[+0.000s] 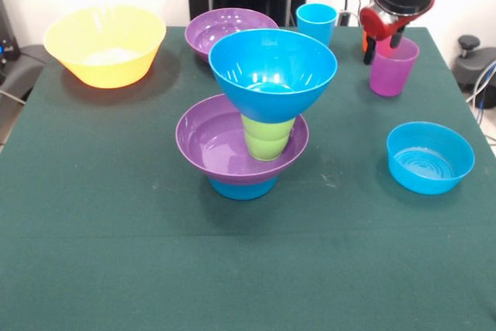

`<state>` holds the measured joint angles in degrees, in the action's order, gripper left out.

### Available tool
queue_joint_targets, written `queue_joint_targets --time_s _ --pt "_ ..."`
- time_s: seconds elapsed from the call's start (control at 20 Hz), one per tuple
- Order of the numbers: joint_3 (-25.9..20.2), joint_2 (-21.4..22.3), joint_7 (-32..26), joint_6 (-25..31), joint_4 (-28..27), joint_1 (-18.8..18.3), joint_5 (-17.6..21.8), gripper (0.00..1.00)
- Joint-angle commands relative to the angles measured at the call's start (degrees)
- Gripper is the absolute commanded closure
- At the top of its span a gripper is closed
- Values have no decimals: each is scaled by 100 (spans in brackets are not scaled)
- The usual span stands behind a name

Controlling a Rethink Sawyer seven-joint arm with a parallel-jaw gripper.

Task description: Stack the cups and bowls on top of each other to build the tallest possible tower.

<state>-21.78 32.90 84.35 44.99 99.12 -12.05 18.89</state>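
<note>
The tower stands mid-table: a small blue bowl (242,188) lowest, a wide purple bowl (203,139) on it, a lime green cup (268,137) in that, and the large blue bowl (273,66) on top. My gripper (384,46) is at the far right, open, just above the near-left rim of the translucent purple cup (393,71), which stands on the table. An orange cup (364,39) shows only as a sliver behind the gripper. The light blue cup (316,21) stands at the far edge. The second small blue bowl (430,157) sits at the right.
The large yellow bowl (105,44) sits at the far left. The second wide purple bowl (229,29) sits at the far edge behind the tower. The green table cloth (116,253) ends at the right edge close to the small blue bowl.
</note>
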Motion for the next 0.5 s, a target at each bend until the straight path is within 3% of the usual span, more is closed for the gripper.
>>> queue_joint_targets --time_s 0.05,0.5 --pt "-117 -526 378 -906 69 69 308 0" --pt "54 -782 270 -889 -24 78 354 0"
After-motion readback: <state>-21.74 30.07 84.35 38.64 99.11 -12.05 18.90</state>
